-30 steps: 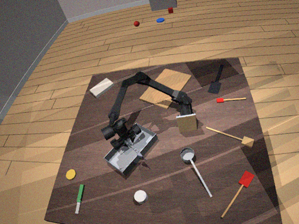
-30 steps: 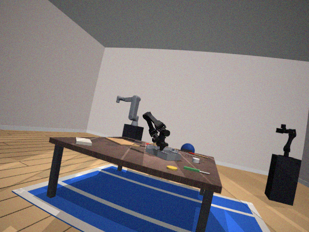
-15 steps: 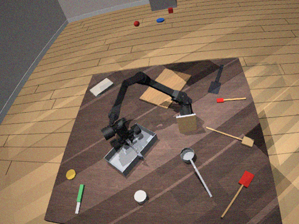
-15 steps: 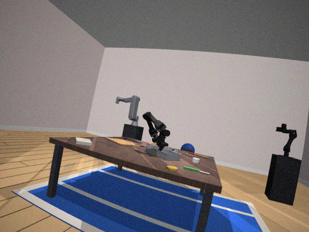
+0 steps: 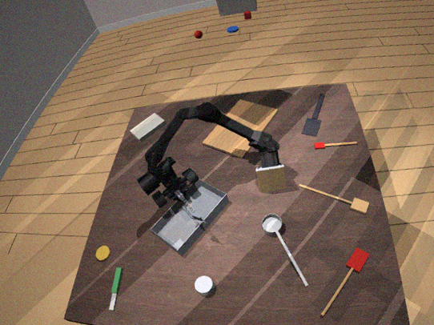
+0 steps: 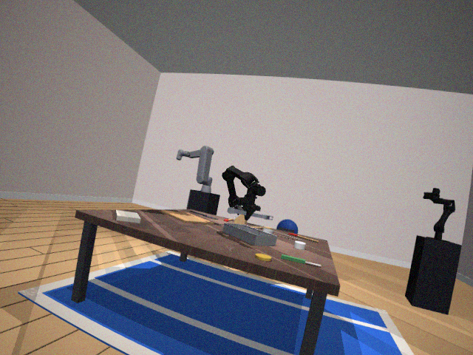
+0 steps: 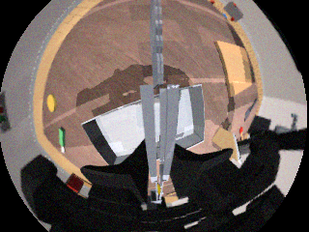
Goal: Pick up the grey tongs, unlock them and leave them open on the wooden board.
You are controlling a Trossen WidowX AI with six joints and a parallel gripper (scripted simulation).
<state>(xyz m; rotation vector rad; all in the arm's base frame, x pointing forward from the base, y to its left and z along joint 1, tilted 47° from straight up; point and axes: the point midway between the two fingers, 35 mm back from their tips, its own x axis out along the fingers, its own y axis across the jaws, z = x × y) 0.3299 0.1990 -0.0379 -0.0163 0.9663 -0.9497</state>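
Wrist view first: my hand [image 7: 158, 188] is clenched on the grey tongs [image 7: 156, 58], gripping them near the hinge end. Their two arms run together from my fingers toward 12 o'clock, closed along their length. They are lifted above the roasting tin [image 7: 123, 130], which sits just beneath them, its pale floor showing on both sides of the arms.

From the exterior view the tongs [image 6: 263, 216] stick out roughly level from my hand [image 6: 244, 214], clear of the roasting tin [image 6: 250, 234] below.

From the top, my hand [image 5: 180, 197] hangs over the 11 o'clock corner of the roasting tin [image 5: 212, 215] on the bench [image 5: 240, 266]. Near the bench's front edge lie a green-handled tool [image 5: 116, 287] at 7 o'clock, a white puck [image 5: 203, 285] at 6 o'clock and a red spatula [image 5: 347, 273] at 5 o'clock. A yellow disc [image 5: 102, 252] rests at 8 o'clock, and a white ladle [image 5: 280, 237] lies just right of the tin. My base block [image 5: 271, 177] stands at the bench's middle. Beyond it, toward 12 o'clock, the wooden board [image 5: 221, 137] lies partly under my arm, well apart from the tongs. A pale block [image 5: 146, 125] sits at 11 o'clock and a dark spatula [image 5: 314, 116] at 2 o'clock.
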